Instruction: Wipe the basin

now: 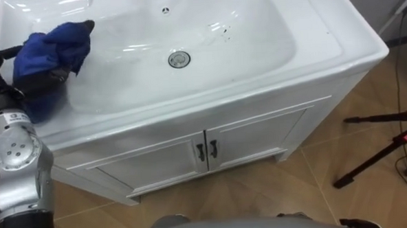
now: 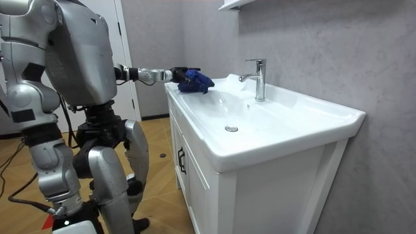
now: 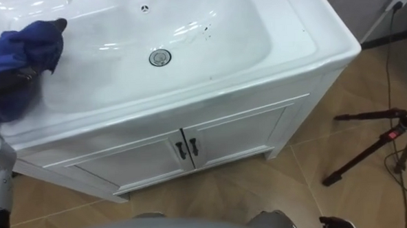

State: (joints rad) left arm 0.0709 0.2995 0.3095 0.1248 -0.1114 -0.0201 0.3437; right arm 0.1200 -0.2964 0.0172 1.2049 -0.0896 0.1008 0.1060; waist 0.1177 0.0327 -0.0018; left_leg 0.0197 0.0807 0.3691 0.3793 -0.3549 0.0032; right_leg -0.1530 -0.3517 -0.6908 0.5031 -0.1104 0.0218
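Observation:
A crumpled blue cloth (image 1: pixel 53 52) lies on the white basin's (image 1: pixel 310 37) left rim, partly over the edge of the bowl. My left hand (image 1: pixel 45 77) is on it, dark fingers curled round the cloth's near side. In the room view the left arm reaches out to the cloth (image 2: pixel 196 80) at the far end of the basin, and the hand (image 2: pixel 178 74) grips it there. The bowl has a round metal drain (image 1: pixel 179 59) in the middle and a few small dark specks (image 1: pixel 224 32) on its right slope.
A chrome tap (image 2: pixel 259 77) stands at the basin's back. Below the basin is a white cabinet with two doors and dark handles (image 1: pixel 206 151). A black tripod (image 1: pixel 381 158) and cables lie on the wooden floor to the right.

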